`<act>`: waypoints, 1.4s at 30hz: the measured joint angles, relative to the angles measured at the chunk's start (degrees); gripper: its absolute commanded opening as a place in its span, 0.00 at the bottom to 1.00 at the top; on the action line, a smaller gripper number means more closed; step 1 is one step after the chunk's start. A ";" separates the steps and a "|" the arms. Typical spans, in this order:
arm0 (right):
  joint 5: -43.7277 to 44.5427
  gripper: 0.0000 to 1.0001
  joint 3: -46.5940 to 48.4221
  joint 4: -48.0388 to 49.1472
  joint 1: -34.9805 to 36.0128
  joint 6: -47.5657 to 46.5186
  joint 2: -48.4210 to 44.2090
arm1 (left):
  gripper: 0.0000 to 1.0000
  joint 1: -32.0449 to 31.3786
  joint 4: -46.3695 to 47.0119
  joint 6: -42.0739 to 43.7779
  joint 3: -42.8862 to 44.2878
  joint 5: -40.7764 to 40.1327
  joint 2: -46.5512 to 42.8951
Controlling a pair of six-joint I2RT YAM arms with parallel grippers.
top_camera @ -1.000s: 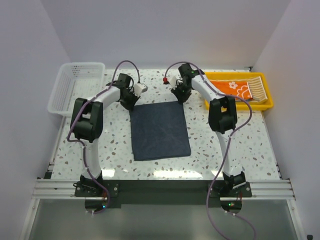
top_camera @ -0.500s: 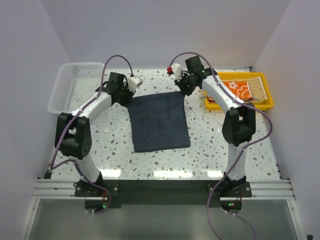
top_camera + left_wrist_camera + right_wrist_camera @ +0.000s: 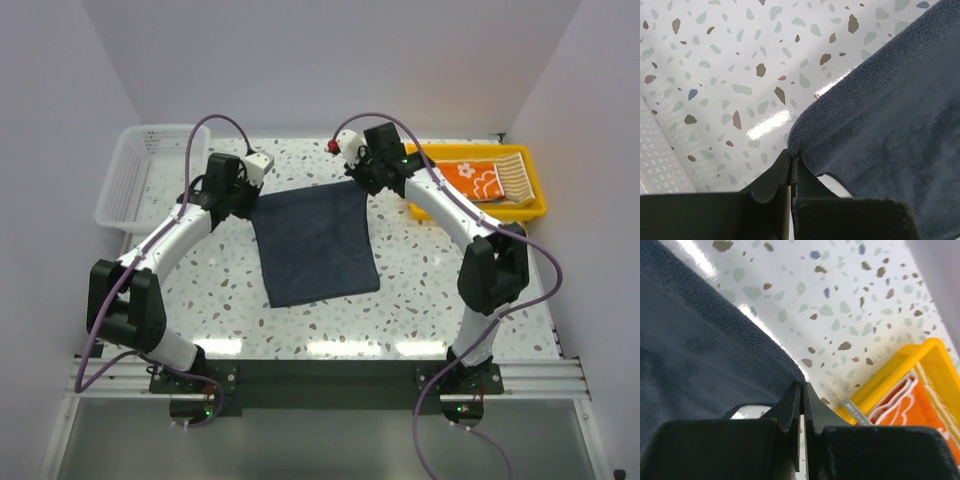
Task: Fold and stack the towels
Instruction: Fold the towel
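Table (image 3: 450, 290): speckled white, carries everything.

Dark blue-grey towel (image 3: 318, 245): mid-table between the two arms, opened out in a single layer. The long axis runs near-to-far, with the far end leaning slightly left. It is plain, has a fine terry nap and no print. The near edge lies flat on the table and the far edge is stretched between the two fingers.

Basket (image 3: 118, 190): white mesh, far-left corner of the table, well apart from the towel.

Tray (image 3: 510, 213): yellow, far right. It holds an orange towel (image 3: 470, 175) with white flower prints and a tan-and-white striped towel (image 3: 515, 178) at its right end.

Left fingers (image 3: 785, 172): closed tight, pinching the towel's far-left corner. The cloth bunches right at the tips.

Right fingers (image 3: 796, 400): closed tight on the far-right corner, with the tray just beyond.
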 measured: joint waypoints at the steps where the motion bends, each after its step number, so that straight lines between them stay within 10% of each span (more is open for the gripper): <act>1: 1.18 0.00 0.33 1.62 0.00 0.15 -0.28 | 0.00 -0.02 0.11 -0.17 0.02 -0.13 0.02; 42: 3.65 0.04 -28.74 3.28 1.53 15.89 -10.67 | 0.00 -7.52 -3.02 -15.93 -14.27 3.87 -4.61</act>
